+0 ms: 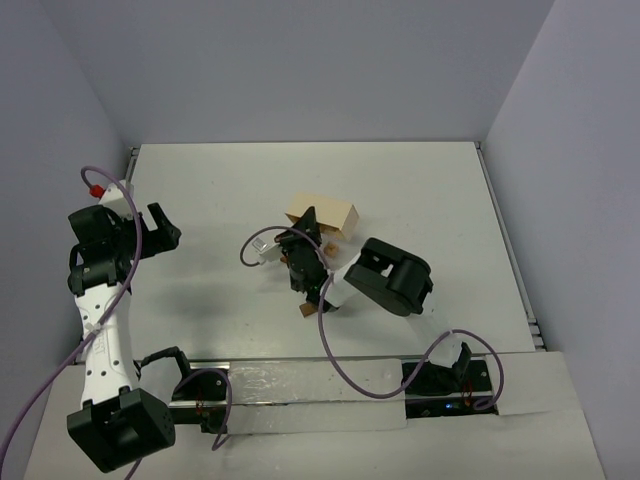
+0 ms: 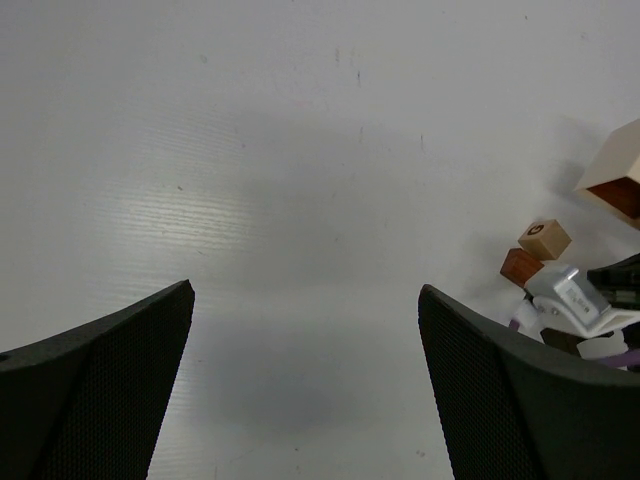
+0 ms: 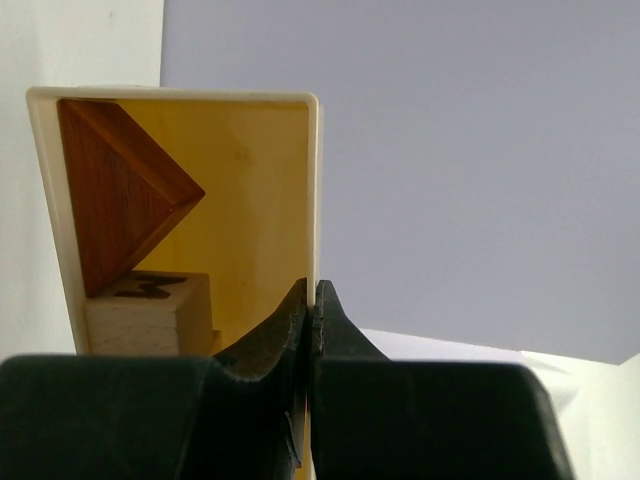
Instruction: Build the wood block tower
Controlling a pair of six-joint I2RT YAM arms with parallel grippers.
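My right gripper (image 3: 312, 292) is shut on the side wall of the pale wooden box (image 3: 255, 180), which is tipped up on the table. Inside the box lie a reddish-brown wedge (image 3: 120, 190) and a pale cube (image 3: 145, 312). In the top view the right gripper (image 1: 308, 232) meets the box (image 1: 325, 213) at mid-table. A tan cube (image 2: 544, 239) and a reddish-brown cube (image 2: 520, 266) lie loose on the table near the right arm. One small brown block (image 1: 304, 311) shows by the arm in the top view. No stacked tower shows. My left gripper (image 2: 305, 300) is open and empty over bare table, at the far left (image 1: 160, 232).
The white table (image 1: 420, 190) has raised edges and grey walls behind. The right arm's black wrist (image 1: 395, 277) and purple cable (image 1: 335, 360) lie just in front of the box. The box's corner also shows in the left wrist view (image 2: 620, 165).
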